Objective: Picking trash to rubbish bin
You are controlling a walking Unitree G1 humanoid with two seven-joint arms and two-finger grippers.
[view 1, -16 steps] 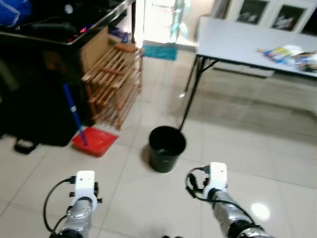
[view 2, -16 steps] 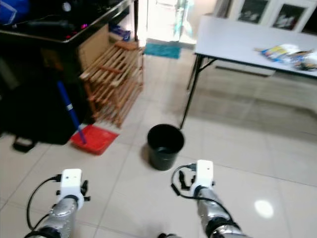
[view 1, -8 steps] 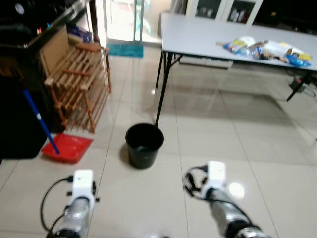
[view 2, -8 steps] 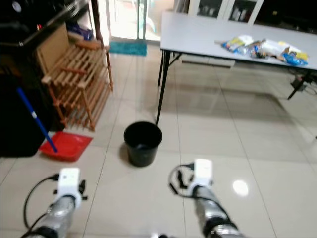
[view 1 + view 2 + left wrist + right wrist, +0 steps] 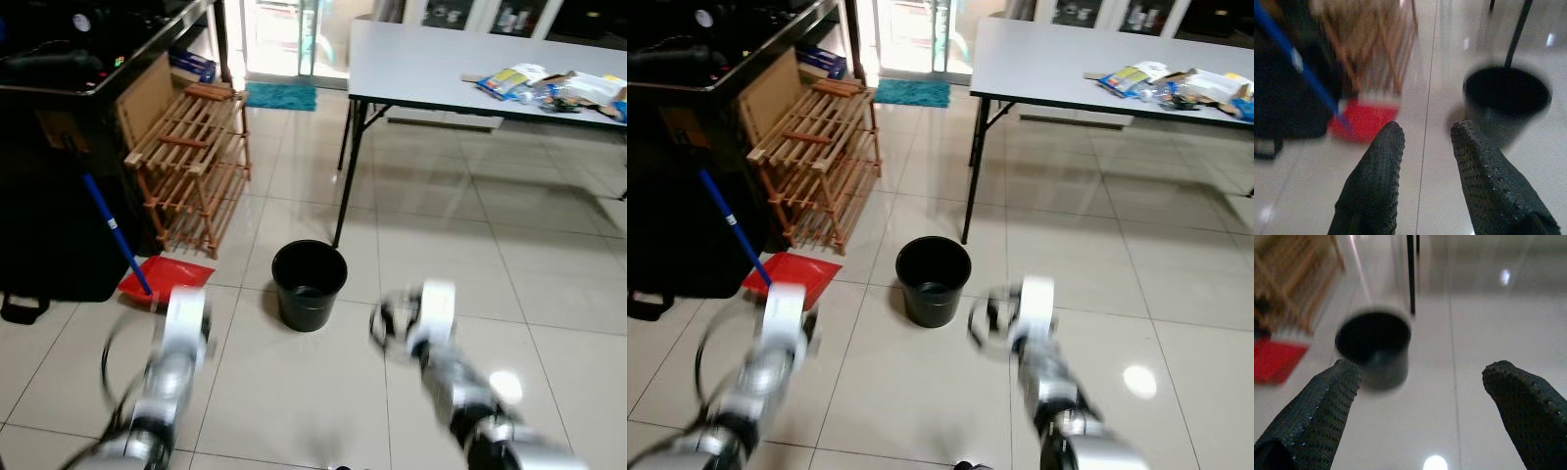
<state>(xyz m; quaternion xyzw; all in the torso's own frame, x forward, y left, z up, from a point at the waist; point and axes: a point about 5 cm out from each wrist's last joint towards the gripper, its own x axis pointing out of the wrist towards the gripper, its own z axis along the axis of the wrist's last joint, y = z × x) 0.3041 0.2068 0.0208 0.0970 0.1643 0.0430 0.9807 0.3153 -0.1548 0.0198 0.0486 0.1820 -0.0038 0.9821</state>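
Observation:
A black rubbish bin point(image 5: 309, 284) stands on the tiled floor by the leg of a white table point(image 5: 431, 59). Several pieces of trash point(image 5: 549, 83), wrappers and packets, lie at the far right of that tabletop. My two arms reach forward low in the eye views, both blurred: the left arm point(image 5: 176, 352) left of the bin, the right arm point(image 5: 436, 338) right of it. In the left wrist view the left gripper point(image 5: 1425, 132) is open and holds nothing, with the bin point(image 5: 1506, 100) ahead. The right gripper point(image 5: 1422, 377) is wide open and holds nothing, the bin point(image 5: 1374, 345) ahead of it.
A red dustpan point(image 5: 167, 281) with a blue handle leans at the left, beside a wooden rack point(image 5: 191, 162). Dark furniture point(image 5: 59, 166) fills the left side. A teal mat point(image 5: 281, 95) lies by the far doorway. Open tiled floor spreads under and right of the table.
The whole picture has shifted as the camera turned. Both arms have risen and stretched forward towards the bin and now show motion blur.

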